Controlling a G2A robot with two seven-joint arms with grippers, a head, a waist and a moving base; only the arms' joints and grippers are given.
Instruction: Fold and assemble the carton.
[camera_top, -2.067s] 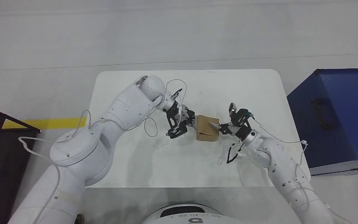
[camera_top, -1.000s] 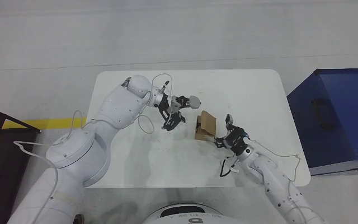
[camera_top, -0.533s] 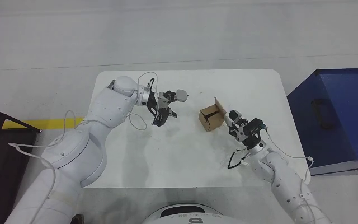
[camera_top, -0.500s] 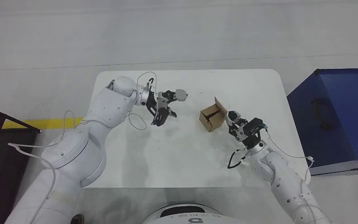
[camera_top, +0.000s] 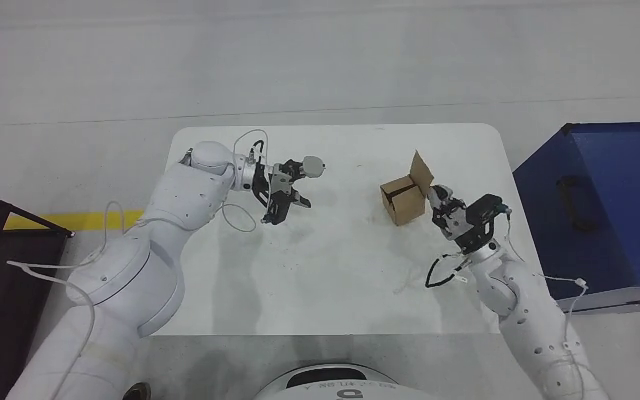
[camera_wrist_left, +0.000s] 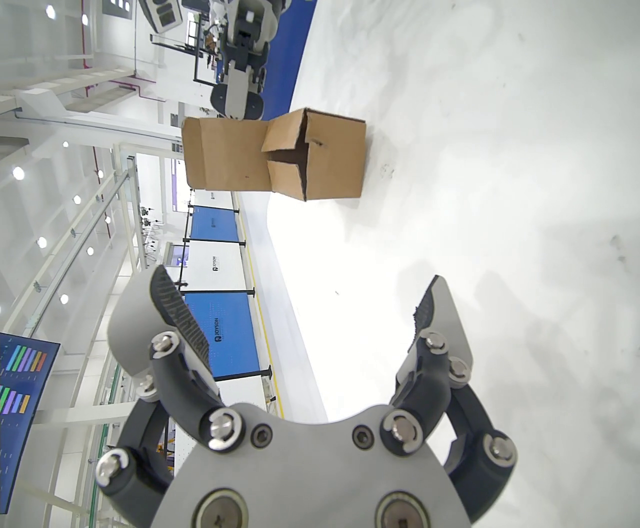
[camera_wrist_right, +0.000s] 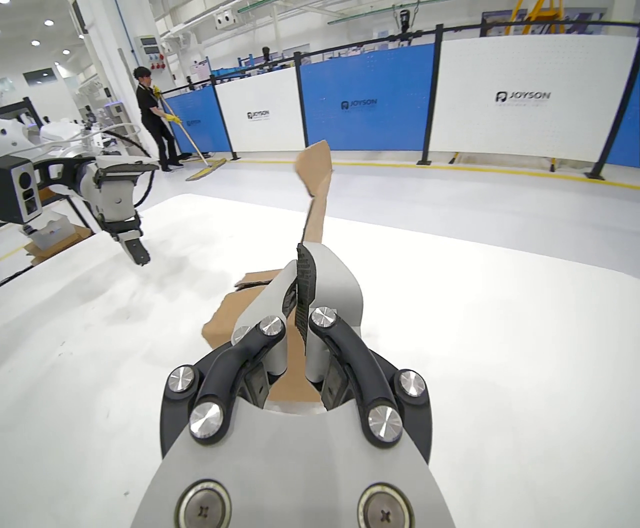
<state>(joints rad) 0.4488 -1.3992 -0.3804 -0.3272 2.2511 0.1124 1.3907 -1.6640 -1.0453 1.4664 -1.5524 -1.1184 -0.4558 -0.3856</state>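
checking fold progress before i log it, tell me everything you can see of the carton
The carton is a small brown cardboard box sitting on the white table, toward its right side. Two shorter flaps lean together, a dark gap between them. One long flap stands upright, pinched by the shut right gripper. Nothing else touches it.

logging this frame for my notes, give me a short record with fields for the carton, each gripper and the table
carton: brown cardboard carton, resting on the table on the robot's right half
flap: one flap stands up from the carton
end flaps: on the carton's open top, partly folded in with a gap between them
right gripper: shut on the raised flap
left gripper: open, holding nothing, well apart from the carton
table: white table
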